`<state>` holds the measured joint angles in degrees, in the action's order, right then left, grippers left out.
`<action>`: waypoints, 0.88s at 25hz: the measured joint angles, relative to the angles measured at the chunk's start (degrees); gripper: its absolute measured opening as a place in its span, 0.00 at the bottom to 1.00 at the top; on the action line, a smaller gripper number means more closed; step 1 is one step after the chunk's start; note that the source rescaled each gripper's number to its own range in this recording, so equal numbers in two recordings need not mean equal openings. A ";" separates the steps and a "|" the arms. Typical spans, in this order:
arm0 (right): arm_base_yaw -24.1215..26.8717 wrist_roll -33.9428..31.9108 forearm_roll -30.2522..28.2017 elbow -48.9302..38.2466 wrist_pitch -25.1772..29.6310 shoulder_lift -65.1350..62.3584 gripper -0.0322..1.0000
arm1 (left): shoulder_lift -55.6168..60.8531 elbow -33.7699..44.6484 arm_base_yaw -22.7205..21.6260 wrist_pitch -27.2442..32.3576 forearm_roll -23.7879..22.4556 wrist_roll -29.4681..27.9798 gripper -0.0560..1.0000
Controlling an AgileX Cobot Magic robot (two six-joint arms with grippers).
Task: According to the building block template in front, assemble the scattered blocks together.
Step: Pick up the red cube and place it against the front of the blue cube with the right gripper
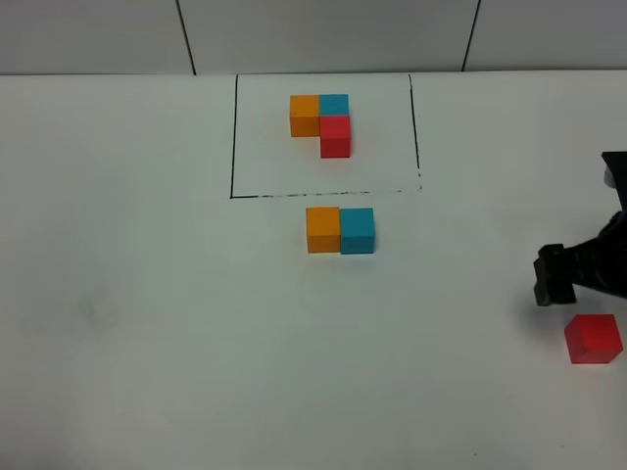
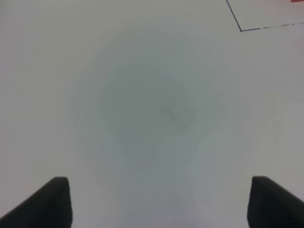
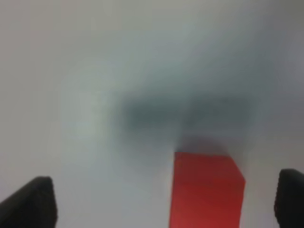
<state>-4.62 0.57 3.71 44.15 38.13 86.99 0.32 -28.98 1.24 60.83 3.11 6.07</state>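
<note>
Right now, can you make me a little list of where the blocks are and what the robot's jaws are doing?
template: orange, blue, red cubes joined in an L, inside the black frame
orange block: just outside the frame, touching the teal-blue block
red block: alone at far right, not joined yet
right jaws: open, near the red block, not gripping it
left jaws: open, nothing between them

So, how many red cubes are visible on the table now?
2. The template's red cube sits inside the black drawn frame, at the far side. The loose red cube lies alone near the right edge of the view. No other seems hidden.
</note>
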 joint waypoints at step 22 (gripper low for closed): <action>2.78 3.09 -0.92 -6.11 -6.10 7.78 0.75 | 0.00 0.00 0.00 0.00 0.00 0.00 0.73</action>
<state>-1.84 3.65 2.80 38.03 32.02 94.77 0.32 -28.98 1.24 60.83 3.11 6.07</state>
